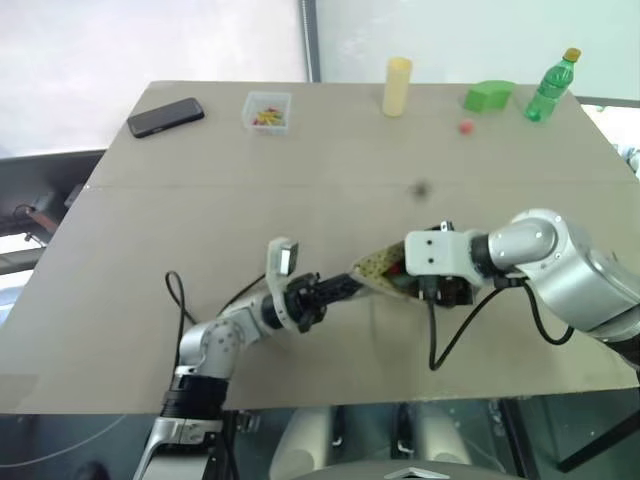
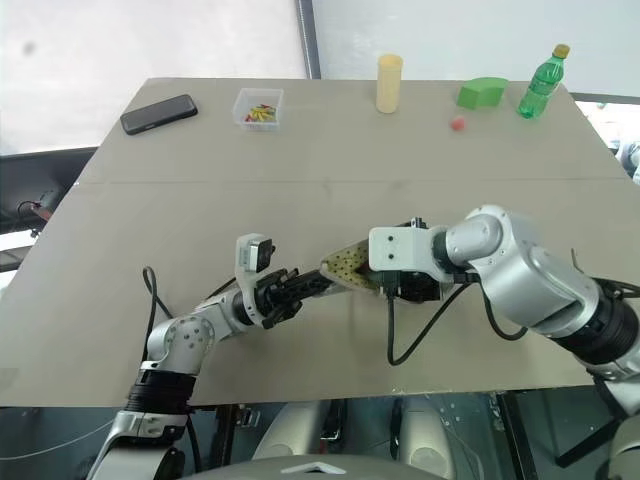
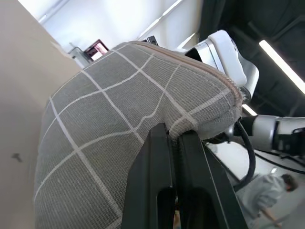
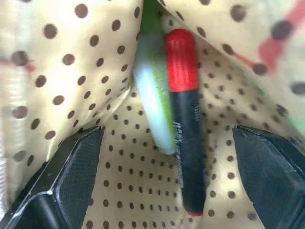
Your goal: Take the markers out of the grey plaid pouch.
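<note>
The grey plaid pouch [image 3: 119, 95] is held up off the table near its front middle, with its yellowish dotted lining [image 1: 376, 266] showing at the mouth. My left gripper [image 3: 175, 137] is shut on the pouch's seamed edge. My right gripper [image 4: 167, 136] reaches into the mouth from the right, its fingers [image 4: 76, 176] spread open against the lining. Between them lie the markers, side by side deep in the pouch: a red one with a black body [image 4: 183, 119] and a light green one [image 4: 152, 95]. Neither marker is gripped.
Along the table's far edge stand a black phone [image 1: 165, 116], a clear box of coloured bits [image 1: 267, 110], a yellow cylinder [image 1: 397, 86], a green block [image 1: 489, 96], a small red ball [image 1: 466, 127] and a green bottle [image 1: 551, 87].
</note>
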Available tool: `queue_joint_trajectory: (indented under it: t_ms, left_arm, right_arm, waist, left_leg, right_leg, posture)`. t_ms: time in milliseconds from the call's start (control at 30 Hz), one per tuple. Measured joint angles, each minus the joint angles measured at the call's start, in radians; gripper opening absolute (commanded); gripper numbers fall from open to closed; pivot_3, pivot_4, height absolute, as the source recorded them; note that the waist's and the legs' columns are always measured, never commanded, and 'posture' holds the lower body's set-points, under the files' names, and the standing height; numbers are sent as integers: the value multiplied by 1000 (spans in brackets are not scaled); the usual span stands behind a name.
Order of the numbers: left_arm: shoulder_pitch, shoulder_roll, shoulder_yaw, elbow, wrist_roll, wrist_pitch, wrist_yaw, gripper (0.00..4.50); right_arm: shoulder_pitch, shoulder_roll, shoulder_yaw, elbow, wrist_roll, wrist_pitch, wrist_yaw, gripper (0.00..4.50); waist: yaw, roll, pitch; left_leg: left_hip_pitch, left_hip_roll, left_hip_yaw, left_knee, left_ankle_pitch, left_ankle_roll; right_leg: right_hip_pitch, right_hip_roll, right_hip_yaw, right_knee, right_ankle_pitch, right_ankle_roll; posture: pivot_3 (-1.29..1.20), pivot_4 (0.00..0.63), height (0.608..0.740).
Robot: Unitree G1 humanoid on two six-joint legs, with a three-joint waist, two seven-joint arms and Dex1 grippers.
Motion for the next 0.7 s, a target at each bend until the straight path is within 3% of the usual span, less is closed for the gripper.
queue_joint_trajectory:
  t_ms: [500,700]
  left_arm:
    - [8,-1,21,1,-31,81,7,0]
    - [39,5,21,0,32,19,17,0]
  right_arm:
    - [-106,-41,15,-59,47,87,52,4454]
    - [-3,80,106,46,-58,-4,-97,4454]
  waist:
    - [-1,0,0]
    - [-3,-1,-1]
  left_leg:
    - [0,0,0,0,-2,-4]
    - [2,0,1,0,-1,-6]
  right_leg:
    - [0,-1,0,1,0,0]
    - [0,-1,1,3,0,0]
  posture:
    - [0,150,740]
    - [0,150,740]
